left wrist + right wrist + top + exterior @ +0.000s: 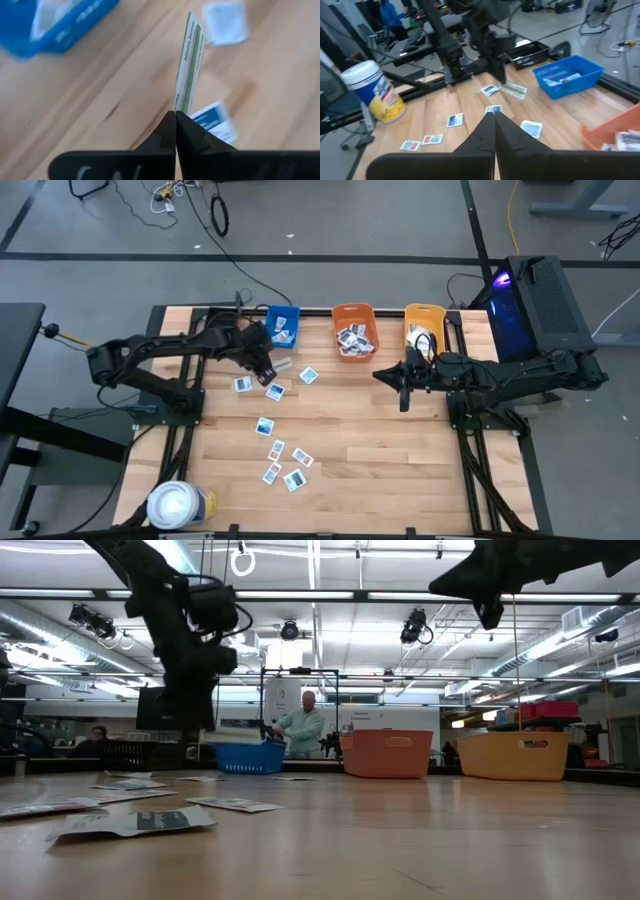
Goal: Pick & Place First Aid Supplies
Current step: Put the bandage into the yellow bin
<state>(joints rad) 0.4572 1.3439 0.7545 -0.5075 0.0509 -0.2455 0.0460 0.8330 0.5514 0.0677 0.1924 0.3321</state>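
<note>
A long pale strip with green print [189, 60] hangs above the wood, with my left gripper [175, 114] shut on it. In the high view that gripper [270, 368] stands just in front of the blue bin [283, 325], the strip [284, 364] sticking out toward the table's right. Several small white and blue packets [275, 391] lie flat on the table below and nearer the front. My right gripper [495, 116] hovers shut and empty above the table [380, 375], in front of the orange bin [354, 330] and the yellow bin [423, 328]. My left gripper pinches the strip by one short end [178, 106] between its two fingertips. The fingers slant down from the table's left, and the strip sticks out sideways from their tips. The strip is lifted clear of the table, its free end [194, 25] in the air.
The blue bin holds a few packets and the orange bin many. A large white tub with a yellow and blue band [178, 505] stands at the front left corner. Bare wood lies at the table's middle and right [400, 460]. A person [303, 725] stands in the room beyond.
</note>
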